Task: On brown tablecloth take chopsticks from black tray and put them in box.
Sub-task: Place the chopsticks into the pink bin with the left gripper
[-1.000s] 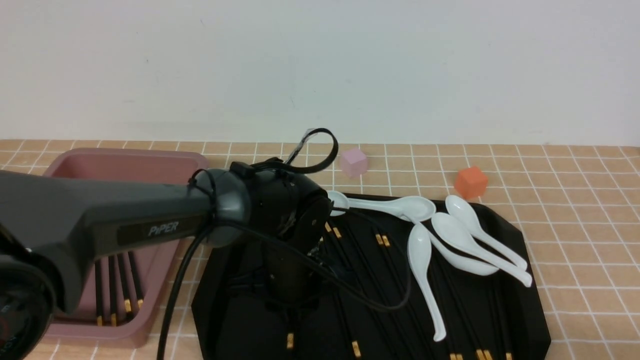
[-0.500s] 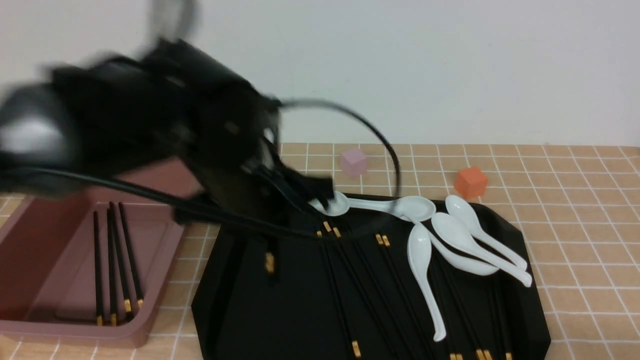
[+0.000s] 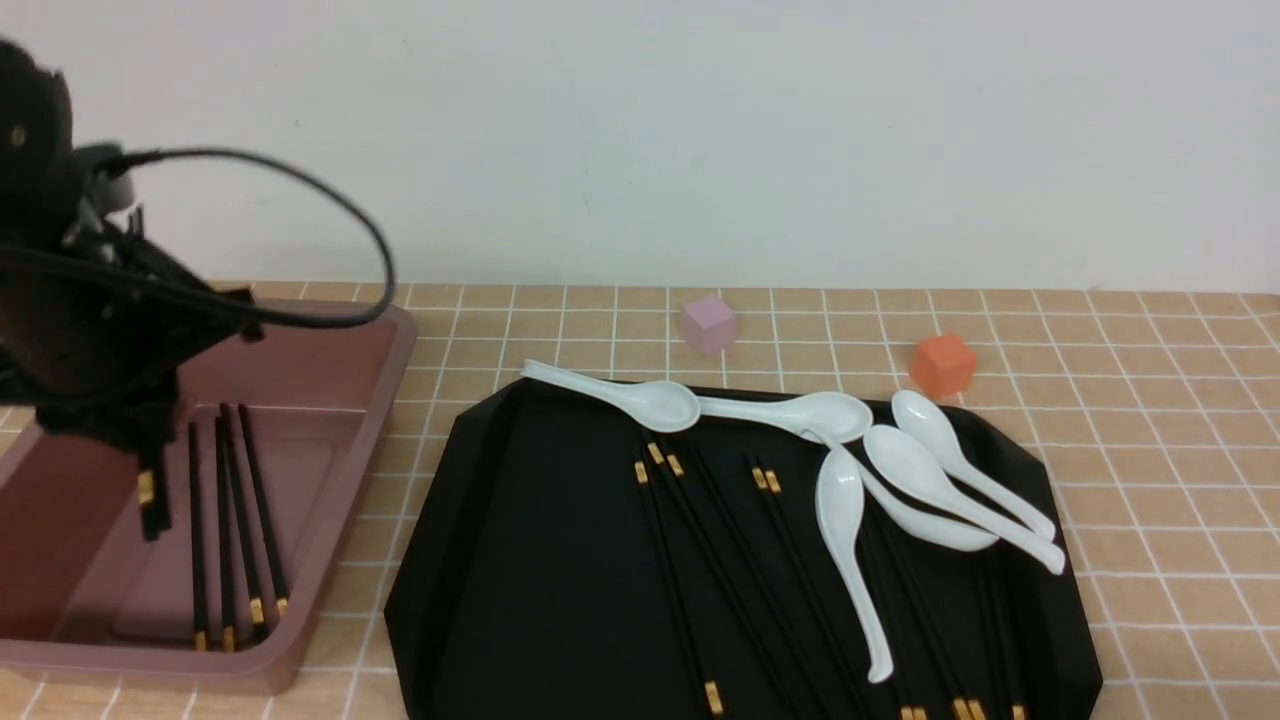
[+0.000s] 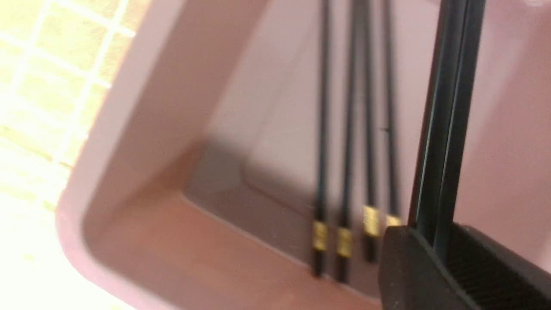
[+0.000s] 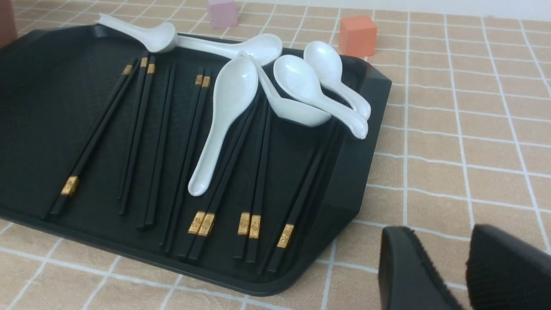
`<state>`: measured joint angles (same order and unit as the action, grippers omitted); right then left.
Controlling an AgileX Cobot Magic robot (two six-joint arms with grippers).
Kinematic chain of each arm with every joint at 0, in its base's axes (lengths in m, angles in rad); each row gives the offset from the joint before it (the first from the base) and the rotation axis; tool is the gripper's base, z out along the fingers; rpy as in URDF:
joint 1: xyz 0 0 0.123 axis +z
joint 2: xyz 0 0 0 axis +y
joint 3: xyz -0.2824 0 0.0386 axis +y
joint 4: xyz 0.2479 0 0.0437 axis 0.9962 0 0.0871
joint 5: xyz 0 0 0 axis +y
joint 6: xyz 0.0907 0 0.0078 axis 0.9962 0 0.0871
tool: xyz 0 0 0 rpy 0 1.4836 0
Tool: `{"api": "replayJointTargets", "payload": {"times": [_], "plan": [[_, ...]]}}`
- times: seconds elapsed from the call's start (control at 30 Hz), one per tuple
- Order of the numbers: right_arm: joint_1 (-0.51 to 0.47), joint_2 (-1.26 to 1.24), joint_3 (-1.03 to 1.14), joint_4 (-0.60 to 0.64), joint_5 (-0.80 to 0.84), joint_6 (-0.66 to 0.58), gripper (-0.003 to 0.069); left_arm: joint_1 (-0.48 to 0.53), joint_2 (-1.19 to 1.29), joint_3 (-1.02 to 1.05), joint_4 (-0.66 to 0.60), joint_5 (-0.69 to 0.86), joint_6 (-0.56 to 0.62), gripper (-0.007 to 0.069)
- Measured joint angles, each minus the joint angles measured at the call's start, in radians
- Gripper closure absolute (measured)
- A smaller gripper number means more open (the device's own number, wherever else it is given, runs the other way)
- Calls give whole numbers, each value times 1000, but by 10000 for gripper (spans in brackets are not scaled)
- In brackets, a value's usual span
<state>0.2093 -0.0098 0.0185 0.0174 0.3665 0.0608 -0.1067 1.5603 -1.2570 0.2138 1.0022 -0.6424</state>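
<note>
At the left of the front view, your left gripper [image 4: 434, 241] is clamped on chopsticks [image 4: 447, 125] above the box [image 3: 345, 520], likely lined up to join those inside. Your right gripper's [image 5: 443, 262] fingers stand apart, waiting clear of the tray [image 5: 357, 172].

Front camera facing forward, left wrist close above box [image 4: 142, 241] — right wrist nearer tray [image 5: 275, 286].
</note>
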Motion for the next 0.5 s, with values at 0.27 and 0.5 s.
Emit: {"api": "replayJointTargets", "payload": {"times": [0.27, 0.5], "plan": [[0, 0, 0, 0, 0, 0, 419, 9, 128, 2, 4, -83, 80, 525], [0, 0, 0, 0, 0, 0, 419, 9, 183, 2, 4, -95, 77, 436]]}}
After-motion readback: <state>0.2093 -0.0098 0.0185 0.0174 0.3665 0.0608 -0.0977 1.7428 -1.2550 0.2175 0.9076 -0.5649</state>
